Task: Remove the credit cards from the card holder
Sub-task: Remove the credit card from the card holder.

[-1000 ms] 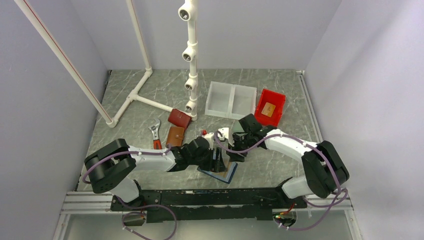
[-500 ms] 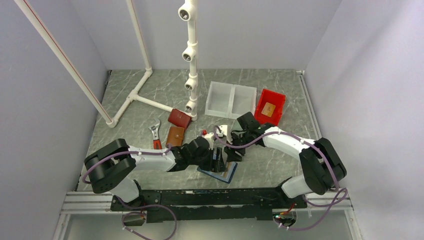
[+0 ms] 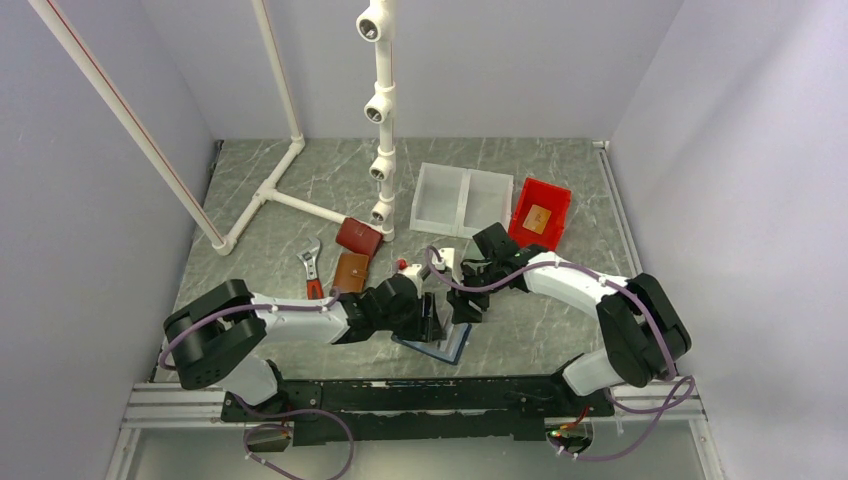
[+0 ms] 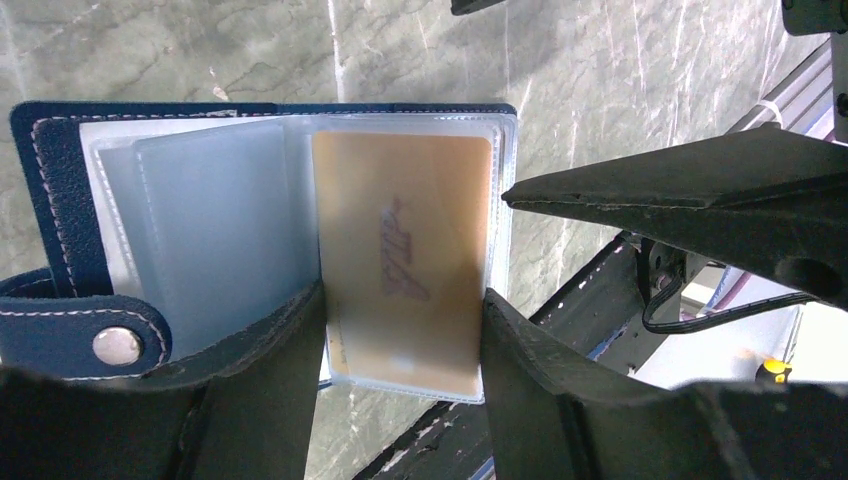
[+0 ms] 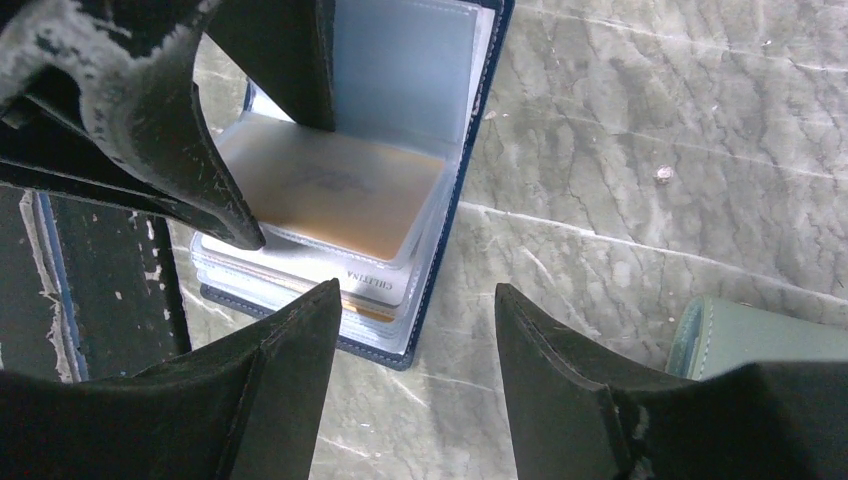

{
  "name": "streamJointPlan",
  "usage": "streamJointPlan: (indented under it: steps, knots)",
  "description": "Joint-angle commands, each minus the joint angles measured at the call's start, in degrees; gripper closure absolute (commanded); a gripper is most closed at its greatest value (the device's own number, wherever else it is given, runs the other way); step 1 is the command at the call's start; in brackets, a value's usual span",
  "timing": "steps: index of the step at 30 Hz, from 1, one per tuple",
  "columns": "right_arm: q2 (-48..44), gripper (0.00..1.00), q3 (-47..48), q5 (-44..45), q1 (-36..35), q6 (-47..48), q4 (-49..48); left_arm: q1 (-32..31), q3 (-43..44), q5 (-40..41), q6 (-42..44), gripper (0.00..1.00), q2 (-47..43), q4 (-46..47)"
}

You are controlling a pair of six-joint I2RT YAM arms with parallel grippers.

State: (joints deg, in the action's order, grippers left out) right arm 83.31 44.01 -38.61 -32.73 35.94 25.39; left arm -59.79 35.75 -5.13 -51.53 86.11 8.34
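Judging by the card holder (image 3: 437, 340) laid open at the near edge of the table (image 3: 545, 342), most is counted left: an orange credit card (image 4: 405, 255) is seen sleeved between the fingers (image 4: 270, 380) of the left gripper (image 4: 405, 295), pinch cannot be told, the right gripper (image 5: 418, 290) spread empty beside, more cards (image 5: 375, 283) stacked beneath.

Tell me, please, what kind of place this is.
Most likely a robot test bench in a lab: a stone-patterned table closed in by plain walls, two robot arms bolted at its edge, and practice items such as white pipes and a wrench.
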Motion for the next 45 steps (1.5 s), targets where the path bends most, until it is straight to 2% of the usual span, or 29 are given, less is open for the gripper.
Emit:
streamJointPlan:
  steps: [1, 11, 19, 21, 25, 30, 33, 36, 39, 45]
  knots:
    - [0.52, 0.39, 2.31, -0.69, -0.31, -0.92, -0.61, 0.5, -0.89, 2.44, -0.76, 0.48, -2.21, -0.83]
    - [1.69, 0.4, 3.19, -0.54, -0.28, -6.55, -2.36, 1.39, -2.78, -0.41, -1.77, 0.51, -2.81, 4.22]
    - [2.95, 0.48, 4.2, -1.3, -0.58, -13.25, -4.28, 2.14, -3.78, -4.66, -2.33, 0.51, -0.89, 10.08]
    - [3.34, 0.53, 4.36, -0.07, -0.93, -14.35, -4.83, 2.29, -3.9, -5.48, -2.32, 0.47, -0.61, 11.49]
    - [3.78, 0.59, 5.42, 0.49, -1.43, -16.48, -4.89, 2.39, -3.9, -6.29, -2.44, 0.31, -0.58, 12.77]
    - [4.57, 0.67, 6.63, -2.65, -1.46, -21.2, -5.05, 2.81, -3.47, -5.77, -1.98, 0.29, -1.13, 10.53]
    - [6.5, 0.73, 7.56, -4.23, -1.59, -22.99, -5.02, 2.92, -2.34, -4.51, -1.29, 0.31, -1.45, 7.27]
    - [9.39, 0.76, 9.21, -5.15, -1.79, -23.76, -3.59, 3.01, -0.97, -2.68, -0.88, 0.45, -1.52, 3.43]
    - [11.23, 0.78, 10.16, -5.46, -2.18, -23.75, -2.33, 3.1, 0.28, -0.79, -0.6, 0.53, -1.7, -0.39]
    - [11.09, 0.78, 10.44, -4.49, -2.51, -23.36, -1.96, 3.42, 1.33, 0.79, 0.34, 0.53, -3.44, -3.86]
